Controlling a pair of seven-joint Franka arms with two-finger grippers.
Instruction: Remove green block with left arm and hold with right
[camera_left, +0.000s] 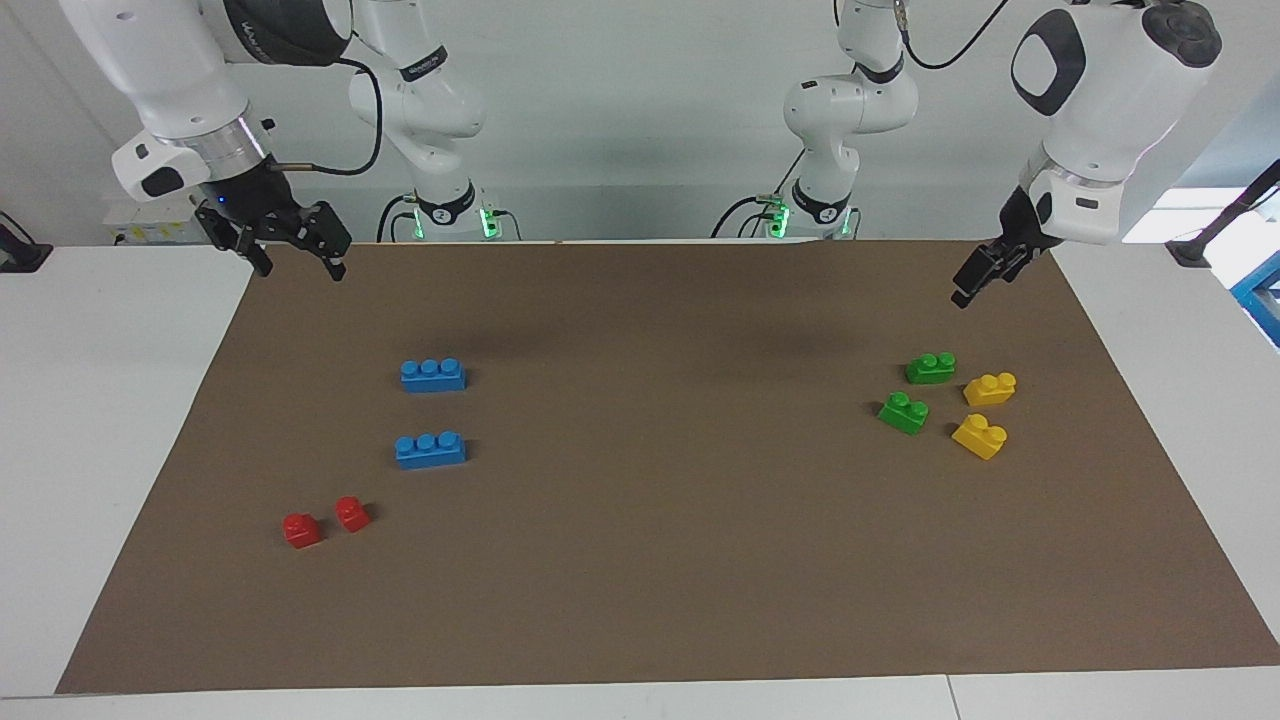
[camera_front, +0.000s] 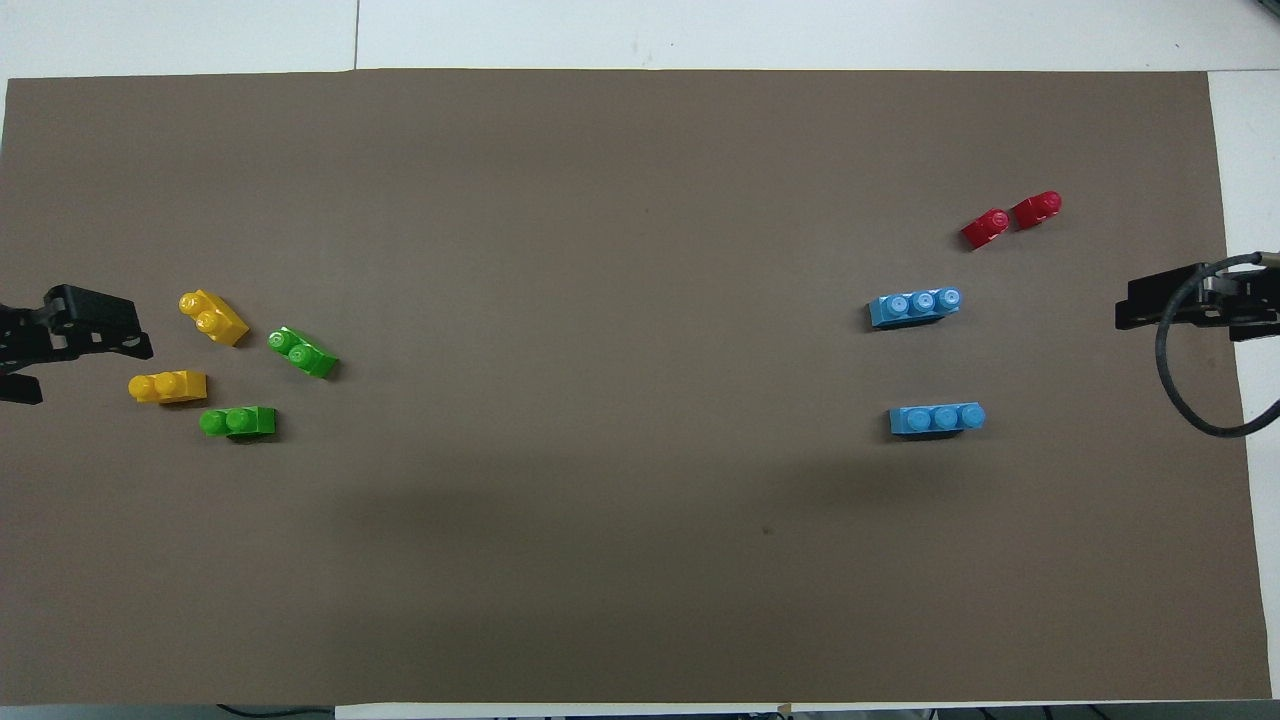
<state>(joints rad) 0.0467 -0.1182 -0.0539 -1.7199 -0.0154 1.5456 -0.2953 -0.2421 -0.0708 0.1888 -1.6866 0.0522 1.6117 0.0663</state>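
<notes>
Green blocks (camera_left: 930, 368) (camera_left: 903, 413) lie beside yellow blocks (camera_left: 990, 388); left gripper (camera_left: 978, 273) and right gripper (camera_left: 290, 248) hang spread, empty.

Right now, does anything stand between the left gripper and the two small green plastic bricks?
The two yellow bricks do. The left gripper hangs open above the brown mat, with the yellow bricks between it and the small green plastic bricks. Two yellow bricks lie beside them.

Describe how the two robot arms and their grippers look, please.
Both arms have glossy white rounded shells with dark grey joint caps, and black cables run along them. Black two-finger left gripper and right gripper each follow a silvery wrist ring. Green lights glow at both bases.
</notes>
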